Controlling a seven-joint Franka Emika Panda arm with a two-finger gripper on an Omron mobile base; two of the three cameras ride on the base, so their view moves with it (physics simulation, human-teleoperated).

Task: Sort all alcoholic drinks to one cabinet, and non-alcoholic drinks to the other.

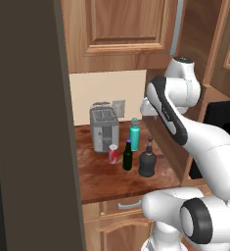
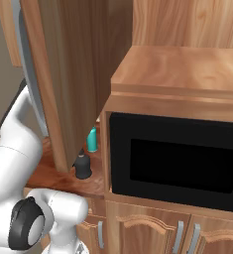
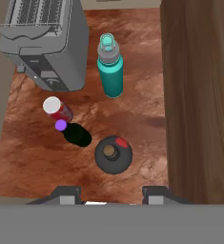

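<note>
The end effector [image 3: 111, 193] hangs above the bench [image 1: 99, 181], looking almost straight down, its two dark tips standing apart with nothing between them.

Nearest to it, just beyond the tips, stands the squat black bottle [image 3: 113, 154], upright, its thin neck pointing up at the camera. From the left base view this black bottle [image 1: 147, 159] is the nearest of the four drinks to the front edge of the bench, though still set back from it; from the right base view it [image 2: 82, 165] shows past the edge of an open cabinet door [image 2: 68, 74], beside the microwave [image 2: 177, 158].

Just to its left stands the slim dark-green bottle [image 3: 75, 134] with the purple cap; the two are close but not touching. The red soda can [image 3: 57, 109] sits close to the green bottle on its far-left side, in front of the toaster [image 3: 44, 40].

Farther back, about midway between the front and rear edges of the bench, the teal bottle [image 3: 110, 66] stands upright just beside the toaster's right side, apart from the other three drinks.
</note>
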